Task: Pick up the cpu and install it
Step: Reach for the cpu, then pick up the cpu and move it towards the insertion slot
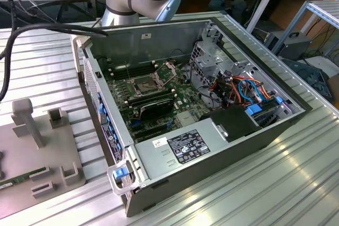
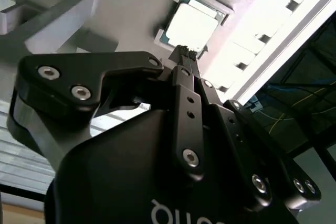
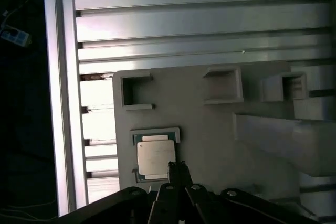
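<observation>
Exterior view evenly bright, first wrist view dim, glare on table (image 2: 283,19)

Exterior view: high, oblique, looks down into open computer case (image 1: 196,104), mid distance. 2 wrist views: close behind gripper (image 2: 184,52), face along fingers. Both share cpu (image 2: 193,24) on grey fixture plate (image 2: 131,3) just ahead of tips.

The cpu (image 3: 154,158) has a pale silver-grey top with green edging; the fixture plate (image 3: 210,145) is plain grey and the gripper (image 3: 178,167) is black.
</observation>
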You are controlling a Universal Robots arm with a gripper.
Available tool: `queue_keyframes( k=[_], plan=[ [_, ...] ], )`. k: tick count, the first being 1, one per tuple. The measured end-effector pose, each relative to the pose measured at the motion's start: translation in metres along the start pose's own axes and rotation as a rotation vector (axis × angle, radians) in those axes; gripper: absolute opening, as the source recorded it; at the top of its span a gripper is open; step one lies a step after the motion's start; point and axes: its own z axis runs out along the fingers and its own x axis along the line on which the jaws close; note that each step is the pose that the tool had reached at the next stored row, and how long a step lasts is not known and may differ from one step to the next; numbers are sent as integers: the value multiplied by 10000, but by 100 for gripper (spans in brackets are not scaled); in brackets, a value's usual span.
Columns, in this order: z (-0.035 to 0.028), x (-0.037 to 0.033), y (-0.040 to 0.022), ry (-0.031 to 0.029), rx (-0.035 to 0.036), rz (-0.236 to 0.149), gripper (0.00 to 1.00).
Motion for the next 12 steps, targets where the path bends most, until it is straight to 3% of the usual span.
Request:
queue_keyframes(
  k=[1, 12],
  plan=[
    [119, 100, -19, 27, 4, 0, 11],
    [123, 136, -22, 25, 2, 0, 11]
  ],
)
